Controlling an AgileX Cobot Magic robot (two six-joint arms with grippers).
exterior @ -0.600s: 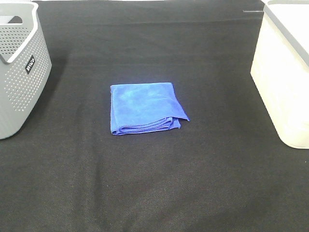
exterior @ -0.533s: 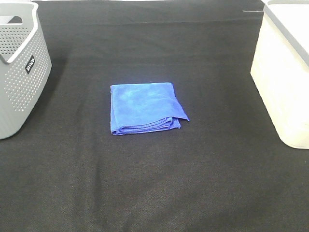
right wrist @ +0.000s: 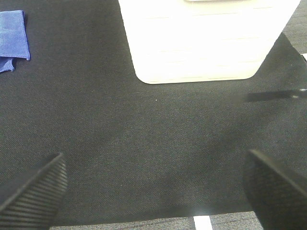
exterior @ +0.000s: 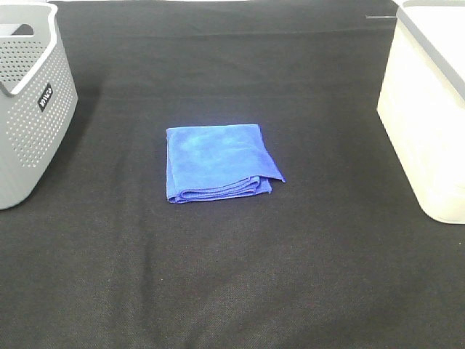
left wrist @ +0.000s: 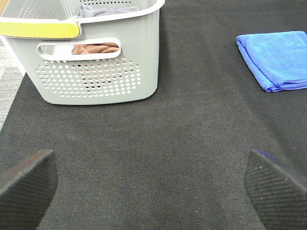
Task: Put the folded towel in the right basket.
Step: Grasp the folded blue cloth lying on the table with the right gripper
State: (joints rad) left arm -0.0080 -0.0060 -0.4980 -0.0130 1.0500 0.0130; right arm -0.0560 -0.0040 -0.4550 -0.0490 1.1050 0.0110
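The folded blue microfibre towel is lying flat near the middle of the black woven table cover, well apart from both containers. The cream-white plastic basket, which is the target, is standing at the right edge of the high view. The grey perforated plastic basket is standing at the left edge and is holding some brown and grey cloth, visible in the left wrist view. Neither arm is appearing in the high view. The left gripper is hovering over bare cover with its jaws spread wide and is gripping nothing. The right gripper is likewise spread wide and empty, facing a wall of the cream-white plastic basket with the towel off at the edge of its view. No part of the task is showing as done: the towel is not grasped, not lifted and not in the basket. All steps are judged to be outstanding: reaching the towel, closing on it, lifting it, carrying it to the right and releasing it inside the basket.
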